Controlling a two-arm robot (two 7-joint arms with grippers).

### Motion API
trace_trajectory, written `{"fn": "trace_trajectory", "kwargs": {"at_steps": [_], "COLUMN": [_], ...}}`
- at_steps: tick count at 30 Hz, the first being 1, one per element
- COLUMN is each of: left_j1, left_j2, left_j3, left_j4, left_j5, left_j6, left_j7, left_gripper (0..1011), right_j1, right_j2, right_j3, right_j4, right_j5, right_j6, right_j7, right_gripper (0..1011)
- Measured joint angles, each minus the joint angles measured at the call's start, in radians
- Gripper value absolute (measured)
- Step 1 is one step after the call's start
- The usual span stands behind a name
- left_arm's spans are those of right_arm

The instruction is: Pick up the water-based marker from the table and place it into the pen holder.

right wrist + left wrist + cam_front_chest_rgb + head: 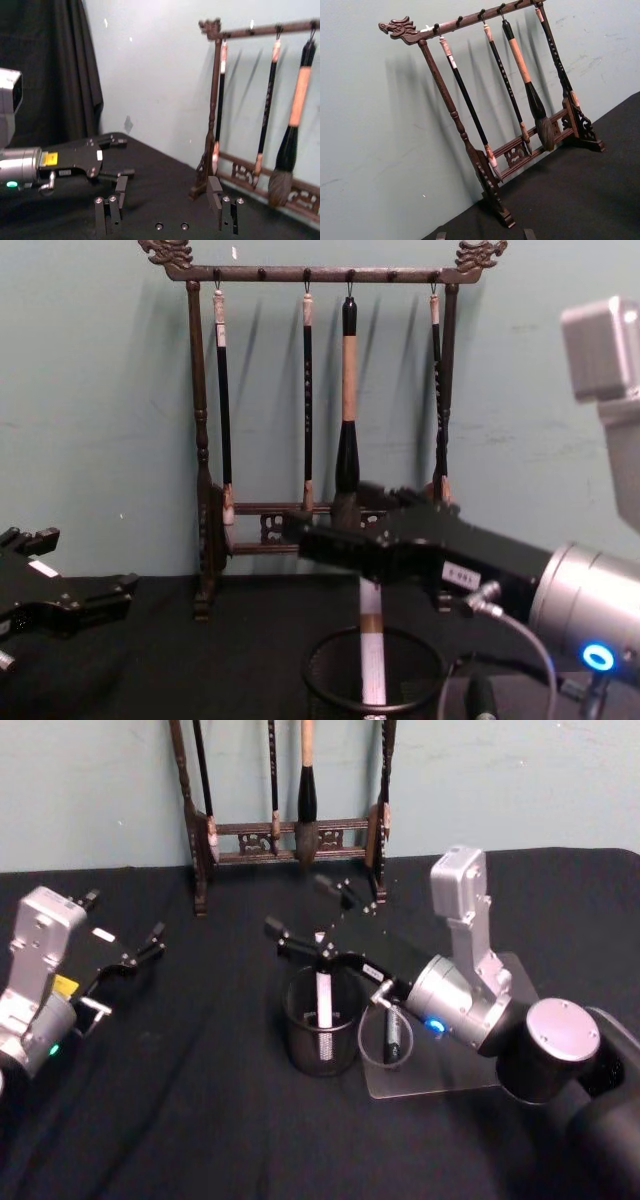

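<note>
The water-based marker (pixel 325 992) stands in the pen holder (pixel 300 1045), its white barrel rising above the mesh cup's rim. In the chest view a tan band shows on the marker (pixel 371 638) just over the rim of the pen holder (pixel 335 690). The holder sits near the middle of the black bench (pixel 180 1120), in front of the brush rack (pixel 290 828), which stands along the bench's rear edge. A clear flat plate (pixel 440 1075) lies just beside the holder, toward the right edge.

The right gripper (pixel 293 902) hangs directly over the holder with its fingers spread wide, pinching nothing. One finger lies close by the marker's top (whether the two touch cannot be told). In the right wrist view the right gripper (pixel 167 200) has its two fingers well apart, pointing toward the brush rack (pixel 215 100). In the chest view the right gripper (pixel 330 530) reaches in from the right and crosses in front of the rack's lower rail.

The left gripper (pixel 127 916) sits near the left edge of the bench, well apart from the holder, its fingers also spread and empty. It shows from the side in the right wrist view (pixel 117 156) and low at the left in the chest view (pixel 70 600). Its own camera faces the brush rack (pixel 485 165), with four brushes hanging from the top bar.
</note>
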Motion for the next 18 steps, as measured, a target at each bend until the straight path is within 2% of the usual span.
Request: {"fn": "trace_trajectory", "kwargs": {"at_steps": [7,15,18], "left_j1": [0.000,0.000,0.000], "left_j2": [0.000,0.000,0.000], "left_j3": [0.000,0.000,0.000], "left_j4": [0.000,0.000,0.000], "left_j5": [0.000,0.000,0.000], "left_j6": [0.000,0.000,0.000], "left_j7": [0.000,0.000,0.000], "left_gripper": [1001,1001,1001], "right_j1": [-0.011,-0.054,-0.076], "right_j2": [0.018,0.062,0.081], "right_j3": [0.025,0.094,0.128], "right_j4": [-0.061,-0.169,-0.202], "right_j5": [0.000,-0.036,-0.050], "right_j6": [-0.003,0.121,0.184], "right_j7": [-0.029,-0.163,-0.214], "right_gripper": [1002,1003,1002]}}
